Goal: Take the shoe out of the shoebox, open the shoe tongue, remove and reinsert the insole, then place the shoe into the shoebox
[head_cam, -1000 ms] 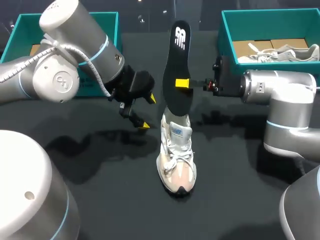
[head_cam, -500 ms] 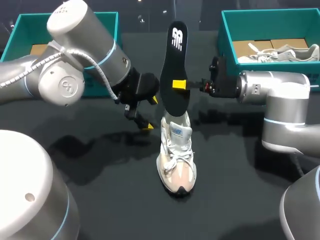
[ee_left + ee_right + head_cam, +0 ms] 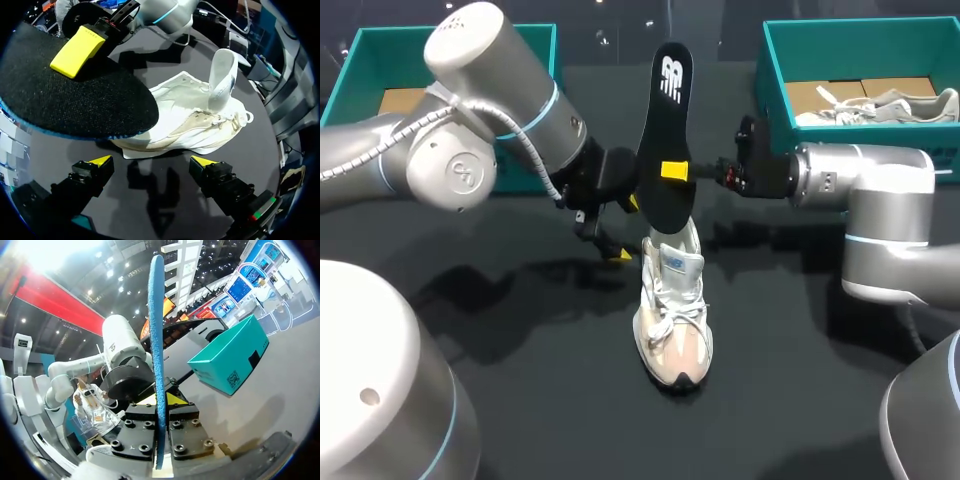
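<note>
The insole point(image 3: 665, 140) stands upright over the heel of the shoe point(image 3: 672, 310), clamped by the right gripper point(image 3: 678, 170). The left gripper's spread fingers hang just beside the shoe, over bare table point(image 3: 520, 380). Open table lies before the toe. The left box point(image 3: 360, 45) and right box point(image 3: 775, 70) close the far corners.

Black insole point(image 3: 663, 150) upright above white shoe point(image 3: 672, 320)

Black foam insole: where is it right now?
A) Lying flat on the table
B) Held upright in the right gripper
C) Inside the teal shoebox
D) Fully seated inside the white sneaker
B: the right gripper pinches the black foam insole from both sides, so it stands upright over the heel of the white sneaker.
</note>
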`<state>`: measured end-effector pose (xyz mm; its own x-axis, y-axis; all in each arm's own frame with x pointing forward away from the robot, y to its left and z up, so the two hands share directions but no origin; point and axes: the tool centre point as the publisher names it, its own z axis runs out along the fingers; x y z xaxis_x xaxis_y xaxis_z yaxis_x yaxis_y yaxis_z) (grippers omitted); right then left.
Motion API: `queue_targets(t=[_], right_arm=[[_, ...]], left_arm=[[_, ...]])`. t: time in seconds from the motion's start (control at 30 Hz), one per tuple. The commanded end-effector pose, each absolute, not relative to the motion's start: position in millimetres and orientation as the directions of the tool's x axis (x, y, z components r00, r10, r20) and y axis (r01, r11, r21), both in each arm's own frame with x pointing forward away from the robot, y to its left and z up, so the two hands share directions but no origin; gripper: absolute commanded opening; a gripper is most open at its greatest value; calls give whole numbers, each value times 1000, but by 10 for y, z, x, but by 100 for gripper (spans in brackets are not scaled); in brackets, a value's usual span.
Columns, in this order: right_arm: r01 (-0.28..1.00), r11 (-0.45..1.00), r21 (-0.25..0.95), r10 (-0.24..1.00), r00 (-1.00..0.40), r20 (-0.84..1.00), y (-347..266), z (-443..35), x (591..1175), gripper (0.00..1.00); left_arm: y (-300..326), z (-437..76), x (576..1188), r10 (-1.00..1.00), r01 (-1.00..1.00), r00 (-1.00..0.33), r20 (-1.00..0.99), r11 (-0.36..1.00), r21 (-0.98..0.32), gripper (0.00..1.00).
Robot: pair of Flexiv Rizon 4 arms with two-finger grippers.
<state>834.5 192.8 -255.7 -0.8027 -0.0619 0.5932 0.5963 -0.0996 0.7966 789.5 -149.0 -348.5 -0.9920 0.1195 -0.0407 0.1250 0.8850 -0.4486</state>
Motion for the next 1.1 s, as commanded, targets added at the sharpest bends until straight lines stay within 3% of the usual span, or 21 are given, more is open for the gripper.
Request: queue_targets(t=[0.03,1.1], right_arm=[[587,-111,802,-72,-810,583,1964,-2605,8343,0],[426,-80,901,-86,-904,419,1918,-2627,8293,0]], left_arm=[[-1491,-3504,7901,120,125,-992,-41,884,-450,100],[-1491,-3504,7901,120,125,-992,-41,884,-450,100]])
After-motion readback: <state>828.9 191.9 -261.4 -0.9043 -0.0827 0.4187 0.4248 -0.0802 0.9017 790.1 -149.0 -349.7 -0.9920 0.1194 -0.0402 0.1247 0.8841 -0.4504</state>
